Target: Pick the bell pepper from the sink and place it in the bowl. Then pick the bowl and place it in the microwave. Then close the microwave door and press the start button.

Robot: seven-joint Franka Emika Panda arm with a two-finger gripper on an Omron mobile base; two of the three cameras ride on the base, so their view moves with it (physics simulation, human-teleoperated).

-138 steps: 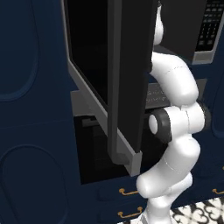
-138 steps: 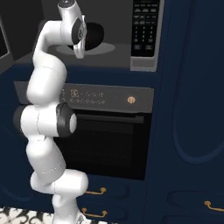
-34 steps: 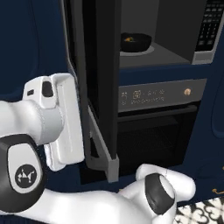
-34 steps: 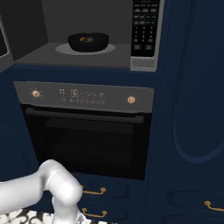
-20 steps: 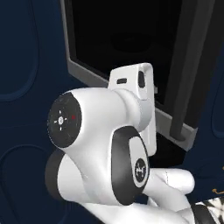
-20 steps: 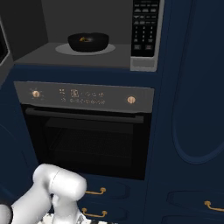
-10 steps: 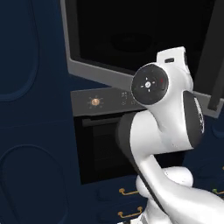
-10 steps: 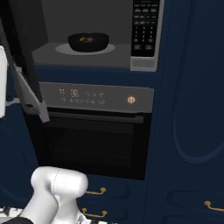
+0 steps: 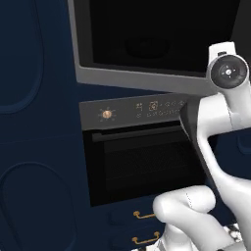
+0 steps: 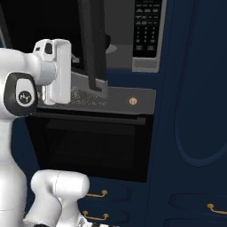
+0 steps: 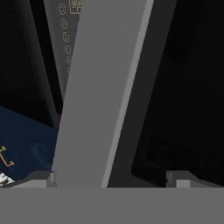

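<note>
The microwave door (image 9: pixel 147 34), black glass in a grey-silver border, stands partly swung across the microwave opening. The right base view shows the microwave door (image 10: pixel 93 44) at a slant, with my white hand (image 10: pixel 55 71) just left of it, on its outer side. In the hand view my gripper (image 11: pixel 111 179) is open, close up against the door's grey border (image 11: pixel 96 96) and black glass (image 11: pixel 183 87). The microwave's keypad strip (image 10: pixel 147 26) shows to the right of the opening. The bell pepper and most of the bowl are hidden behind the door. The sink is out of view.
Under the microwave is an oven with a brass knob (image 9: pixel 107 114), a control strip and a dark door (image 10: pixel 88 146). Navy cabinet fronts stand on both sides, and drawers with brass pulls (image 10: pixel 95 194) lie below. My arm's elbow (image 9: pixel 228 71) rises at the right.
The arm swept from left to right and the microwave door swung with it toward the opening. The bowl, seen inside half a second ago, is now mostly covered by the door.
</note>
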